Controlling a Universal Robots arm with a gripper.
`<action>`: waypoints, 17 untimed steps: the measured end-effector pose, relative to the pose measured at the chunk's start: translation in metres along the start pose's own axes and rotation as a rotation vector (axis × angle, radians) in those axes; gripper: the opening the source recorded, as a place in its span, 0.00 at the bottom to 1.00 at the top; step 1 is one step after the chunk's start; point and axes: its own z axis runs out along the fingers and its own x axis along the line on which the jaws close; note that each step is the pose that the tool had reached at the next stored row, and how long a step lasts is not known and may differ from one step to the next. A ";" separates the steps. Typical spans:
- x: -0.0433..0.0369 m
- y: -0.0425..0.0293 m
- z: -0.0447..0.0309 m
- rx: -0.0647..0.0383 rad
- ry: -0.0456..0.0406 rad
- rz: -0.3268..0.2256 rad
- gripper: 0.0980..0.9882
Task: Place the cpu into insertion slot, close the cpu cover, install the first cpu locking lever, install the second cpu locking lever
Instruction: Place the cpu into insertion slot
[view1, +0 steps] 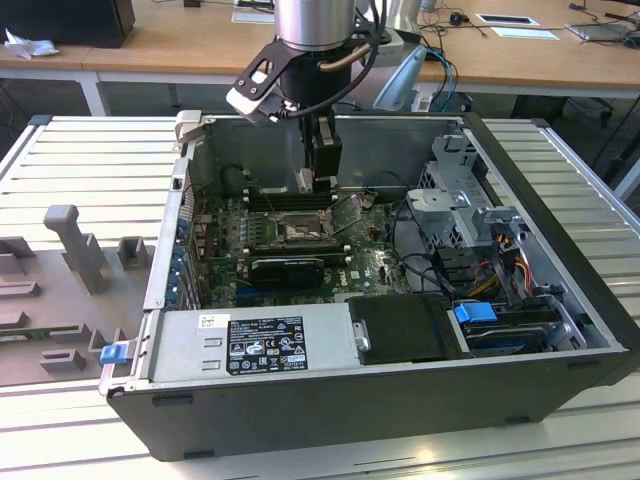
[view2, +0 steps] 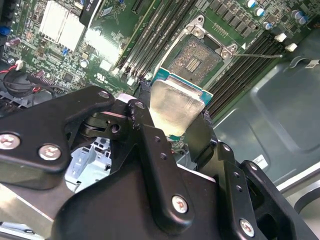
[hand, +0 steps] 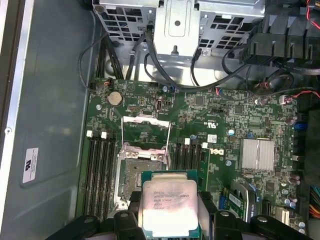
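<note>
End effector (view2: 174, 112), gripping cpu (hand: 169, 206) (near insertion slot (hand: 141, 174))

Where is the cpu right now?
In the first wrist view the cpu sits clamped in the gripper, over the green board at the edge of the open insertion slot, not yet seated in it.

Wrist end of the arm (view1: 315, 20) is a smooth silvery-grey round tube with a black collar (view1: 300, 72) under it. A dark cable (view1: 372, 45) loops along the side, with a brownish lead next to it. A black bracket (view1: 256, 88) with a pale edge is fixed to the collar, maybe a camera mount, hard to tell. The gripper (view2: 174, 112) is matte black all over: flat angular link plates (view2: 55, 125) on rounded pivots, dotted with bright silver screws (view2: 50, 151). The fingers (view2: 150, 137) are black, narrow and blunt-ended.
</note>
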 end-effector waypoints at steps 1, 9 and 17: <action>0.0000 0.0000 0.0004 0.000 0.0000 0.000 0.48; -0.0002 -0.0010 0.0111 0.000 -0.0006 0.006 0.48; 0.0027 -0.0039 0.0331 -0.001 -0.0054 0.062 0.48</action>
